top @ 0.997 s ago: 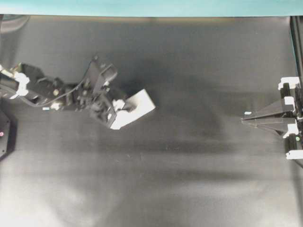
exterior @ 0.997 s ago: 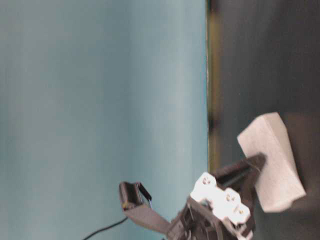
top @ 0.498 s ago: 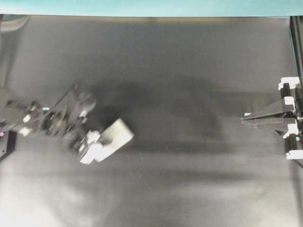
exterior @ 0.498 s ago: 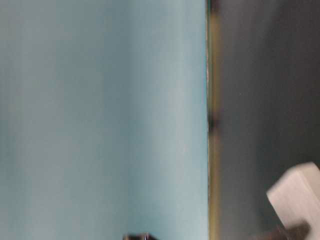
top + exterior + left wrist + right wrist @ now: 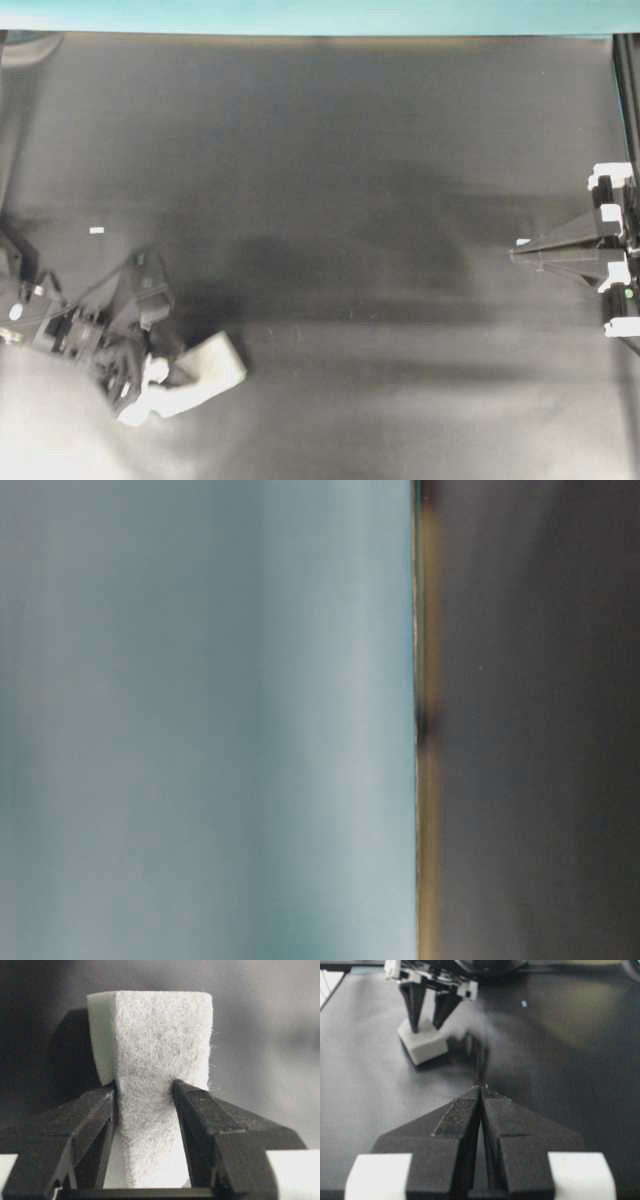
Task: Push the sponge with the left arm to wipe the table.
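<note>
The white sponge lies on the black table near the front left in the overhead view. My left gripper is shut on it. In the left wrist view the black fingers pinch the sponge at both sides and dent it. The right wrist view shows the sponge on the table with the left gripper on it. My right gripper is shut and empty at the right edge, its tips together in its own view. The table-level view shows no sponge.
A tiny white scrap lies on the table at the left, behind the left arm; it also shows in the right wrist view. A teal strip runs along the far edge.
My left gripper has dragged the sponge from the centre-left toward the front left corner. The sponge has left the table-level view. The right arm has not moved.
</note>
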{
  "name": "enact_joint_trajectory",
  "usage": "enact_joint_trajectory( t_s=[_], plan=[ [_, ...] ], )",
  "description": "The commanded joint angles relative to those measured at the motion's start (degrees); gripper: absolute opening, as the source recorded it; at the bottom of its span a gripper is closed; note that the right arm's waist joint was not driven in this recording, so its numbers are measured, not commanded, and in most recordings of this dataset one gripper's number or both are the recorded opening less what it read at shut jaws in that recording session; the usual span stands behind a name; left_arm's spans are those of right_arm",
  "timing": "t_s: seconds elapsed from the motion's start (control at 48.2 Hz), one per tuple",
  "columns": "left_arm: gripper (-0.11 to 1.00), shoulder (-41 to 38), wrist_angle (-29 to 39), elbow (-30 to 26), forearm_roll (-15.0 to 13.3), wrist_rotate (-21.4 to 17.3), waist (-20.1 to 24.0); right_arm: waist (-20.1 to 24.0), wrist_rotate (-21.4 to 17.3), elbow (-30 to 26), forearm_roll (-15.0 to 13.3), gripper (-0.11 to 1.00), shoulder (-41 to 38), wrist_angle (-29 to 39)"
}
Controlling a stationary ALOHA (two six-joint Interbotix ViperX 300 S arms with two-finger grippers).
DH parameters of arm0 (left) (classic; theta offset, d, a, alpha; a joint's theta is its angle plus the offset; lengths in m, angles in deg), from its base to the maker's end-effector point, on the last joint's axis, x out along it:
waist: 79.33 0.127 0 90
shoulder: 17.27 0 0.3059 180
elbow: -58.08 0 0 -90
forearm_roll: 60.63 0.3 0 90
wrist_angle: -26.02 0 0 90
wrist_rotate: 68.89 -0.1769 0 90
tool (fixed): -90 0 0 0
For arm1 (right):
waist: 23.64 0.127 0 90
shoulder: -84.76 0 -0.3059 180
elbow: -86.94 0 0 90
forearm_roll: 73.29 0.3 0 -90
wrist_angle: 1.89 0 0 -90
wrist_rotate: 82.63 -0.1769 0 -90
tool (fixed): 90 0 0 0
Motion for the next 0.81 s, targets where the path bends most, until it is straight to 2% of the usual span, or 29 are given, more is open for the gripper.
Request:
enact_joint_trajectory(
  t_s=[0.0,0.187,0.374,0.519,0.706,0.789],
  plan=[
    [0.43,0.09,0.18,-0.26,0.26,0.0,-1.32,0.0,-0.44,-0.44,0.09,0.01,-0.26,-0.62],
    [0.43,1.05,0.26,-1.14,0.35,-2.2,0.26,0.0,-0.44,-0.44,0.18,0.01,-0.35,-0.7],
    [0.46,5.1,0.79,-2.37,0.35,-8.26,3.78,0.0,-0.44,-0.44,0.09,0.01,-0.18,-0.79],
    [0.56,9.05,3.96,-2.72,0.35,-12.74,5.27,0.0,-0.44,-0.44,0.18,0.01,0.18,-0.79],
    [0.78,14.68,8.88,-3.52,0.35,-17.84,5.98,0.0,-0.44,-0.18,0.09,0.01,0.88,-0.7],
    [0.83,17.75,9.84,-3.43,0.35,-19.6,6.06,0.0,-0.44,0.09,0.18,0.01,1.14,-0.79]
  ],
)
